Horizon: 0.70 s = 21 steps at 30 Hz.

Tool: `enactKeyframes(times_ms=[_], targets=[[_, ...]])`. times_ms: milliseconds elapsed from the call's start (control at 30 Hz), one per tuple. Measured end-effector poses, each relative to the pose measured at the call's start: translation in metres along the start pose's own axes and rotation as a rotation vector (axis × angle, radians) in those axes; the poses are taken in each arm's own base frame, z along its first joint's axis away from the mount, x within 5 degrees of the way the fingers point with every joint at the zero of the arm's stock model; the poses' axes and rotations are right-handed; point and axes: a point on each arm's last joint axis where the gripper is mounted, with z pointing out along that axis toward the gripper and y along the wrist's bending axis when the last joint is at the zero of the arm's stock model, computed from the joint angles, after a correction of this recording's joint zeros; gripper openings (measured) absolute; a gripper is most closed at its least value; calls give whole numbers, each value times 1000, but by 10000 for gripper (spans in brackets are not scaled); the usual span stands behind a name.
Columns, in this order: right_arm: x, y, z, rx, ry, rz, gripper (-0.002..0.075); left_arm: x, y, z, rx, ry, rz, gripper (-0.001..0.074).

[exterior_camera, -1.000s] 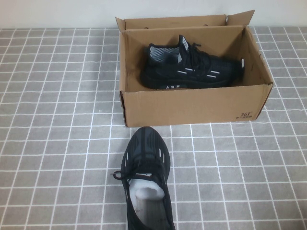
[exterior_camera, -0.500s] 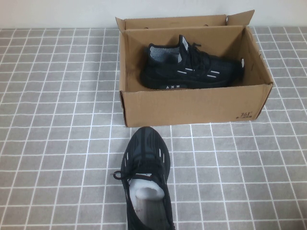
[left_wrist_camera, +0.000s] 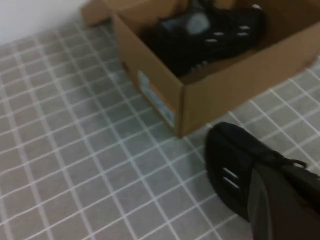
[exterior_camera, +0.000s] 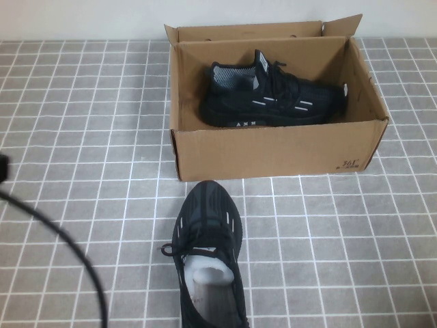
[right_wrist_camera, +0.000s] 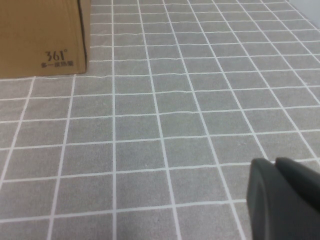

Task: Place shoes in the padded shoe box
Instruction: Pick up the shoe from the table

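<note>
The brown cardboard shoe box point(exterior_camera: 273, 147) stands open at the back of the table. One black sneaker point(exterior_camera: 273, 99) lies inside it, toe to the right. The second black sneaker point(exterior_camera: 208, 256) lies on the tiles in front of the box, toe toward the box. In the left wrist view my left gripper point(left_wrist_camera: 260, 172) hovers to the left of this sneaker point(left_wrist_camera: 235, 165), with the box point(left_wrist_camera: 200, 95) beyond it. In the high view only a dark bit of the left arm point(exterior_camera: 3, 167) shows at the left edge. My right gripper point(right_wrist_camera: 274, 162) is shut and empty above bare tiles, right of the box's printed corner point(right_wrist_camera: 57, 57).
A black cable point(exterior_camera: 68, 249) curves across the tiles at the lower left of the high view. Grey tiled tabletop point(exterior_camera: 355, 246) lies on both sides of the front sneaker. The box flaps point(exterior_camera: 341, 27) stand up at the back.
A dark part of the left arm and its black cable have come into the high view at the left edge. The shoes and the box have not moved.
</note>
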Motion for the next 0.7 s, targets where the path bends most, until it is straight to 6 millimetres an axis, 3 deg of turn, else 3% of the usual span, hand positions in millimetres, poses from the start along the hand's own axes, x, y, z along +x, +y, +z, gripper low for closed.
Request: enactKeyframes(times_ms=[300, 700], targets=[[0, 0, 0, 0, 0, 0, -8, -8, -4, 39, 183, 90, 59, -4], [0, 0, 0, 0, 0, 0, -8, -3, -48, 96, 376, 240, 239, -4]])
